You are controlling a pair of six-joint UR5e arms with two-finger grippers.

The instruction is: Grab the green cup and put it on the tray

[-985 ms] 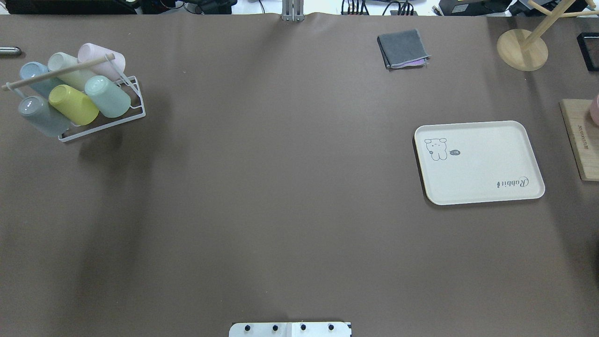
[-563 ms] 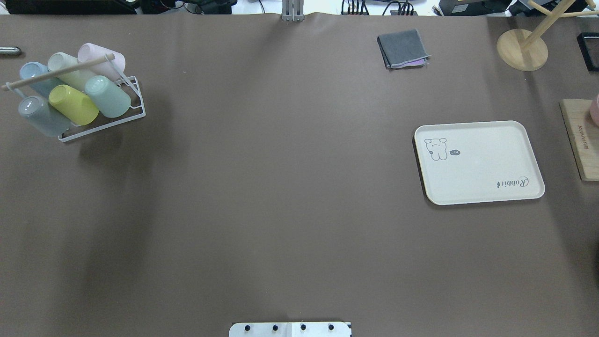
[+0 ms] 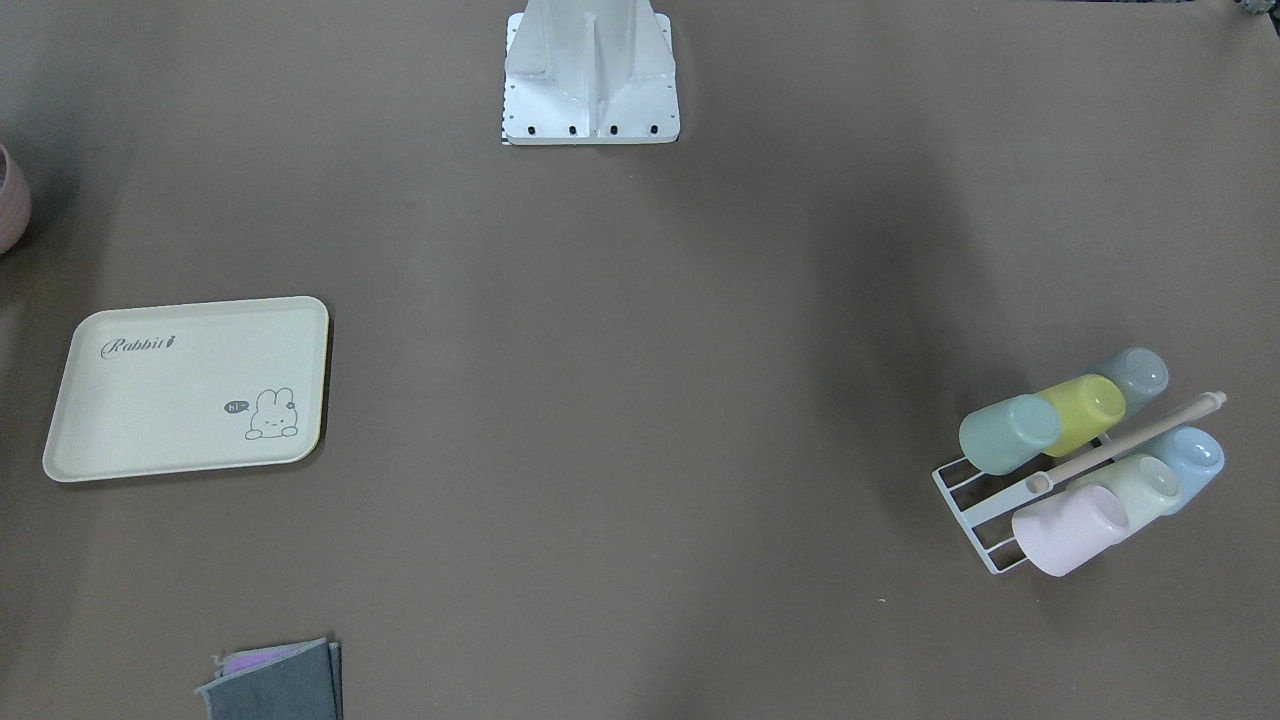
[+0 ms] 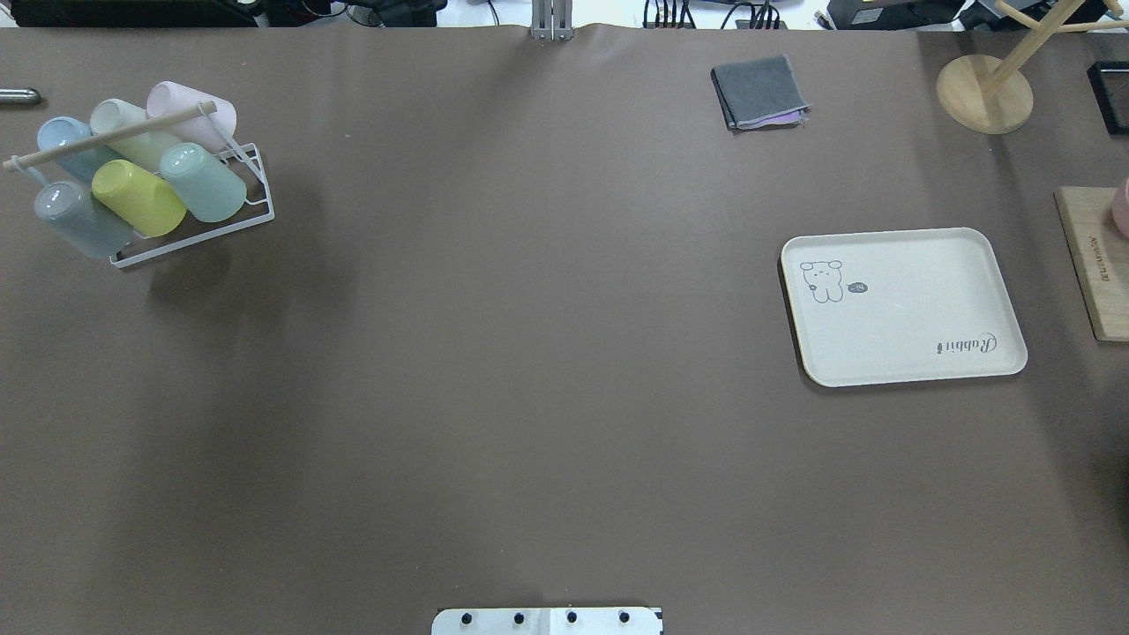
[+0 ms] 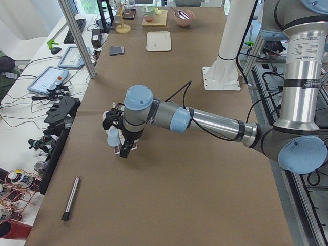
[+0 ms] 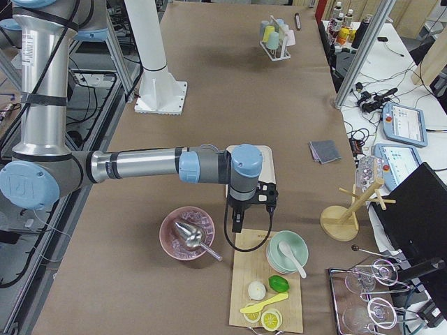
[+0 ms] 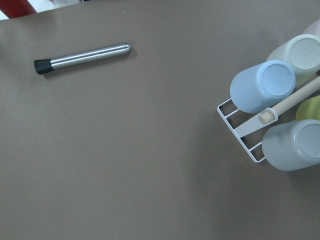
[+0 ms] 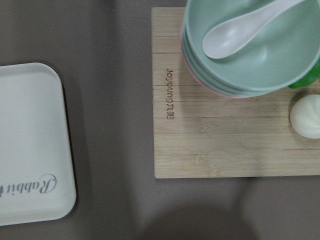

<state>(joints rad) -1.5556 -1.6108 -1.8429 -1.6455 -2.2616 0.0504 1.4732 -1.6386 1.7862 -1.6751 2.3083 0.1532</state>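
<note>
On tray (image 4: 917, 291): "Rabbit" | green cup (image 4: 205, 183) in rack (image 4: 198, 236) | left gripper (image 5: 123, 150), right gripper (image 6: 236, 225): cannot tell grip

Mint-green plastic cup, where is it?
Overhead view, far left: the mint-green cup rests tilted in the white wire rack, beside the yellow-green cup.

Six cameras: two above, two at table ends, two on wrists.
The table (image 4: 529, 353) is being looked down on from behind the robot by the overhead camera and steeply from across by the front-facing one, the tray (image 4: 908, 300) and cup rack (image 4: 194, 236) being shared, mirrored. It is being viewed lengthwise, farther off, by the side cameras. The cup rack is being framed close by the left wrist camera, the tray corner and wooden board (image 8: 225, 150) by the right.
</note>
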